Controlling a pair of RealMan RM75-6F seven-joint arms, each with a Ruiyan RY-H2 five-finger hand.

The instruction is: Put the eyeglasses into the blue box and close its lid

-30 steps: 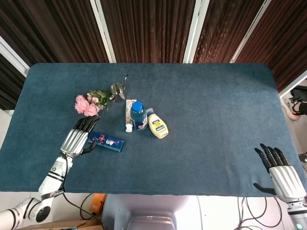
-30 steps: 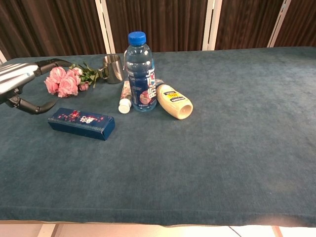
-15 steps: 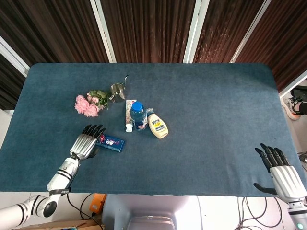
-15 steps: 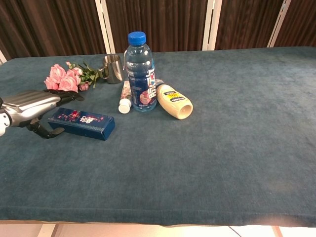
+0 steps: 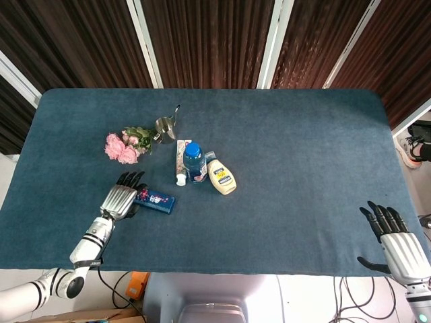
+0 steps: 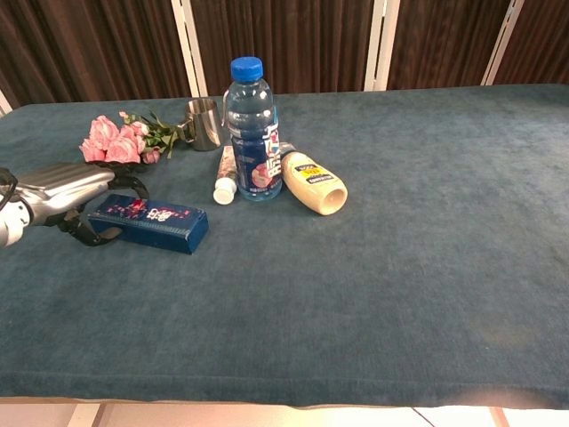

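The blue box [image 5: 156, 200] [image 6: 153, 223] lies flat and closed on the cloth at the front left. My left hand [image 5: 121, 197] [image 6: 60, 189] lies over its left end. The fingers reach past the box's far side and the thumb curves round its near corner, less spread than before, touching the end. No eyeglasses show in either view. My right hand [image 5: 397, 245] hangs open and empty off the table's front right edge, seen only in the head view.
Pink roses [image 5: 122, 148] [image 6: 111, 142] and a small metal cup [image 5: 164, 126] [image 6: 204, 123] sit behind the box. To its right are a white tube [image 6: 224, 175], an upright water bottle [image 5: 194, 161] [image 6: 252, 133] and a lying cream-coloured bottle [image 5: 221, 177] [image 6: 316, 183].
My left hand came down from beside the roses onto the box's left end. The box shifted slightly right. The right hand barely moved.
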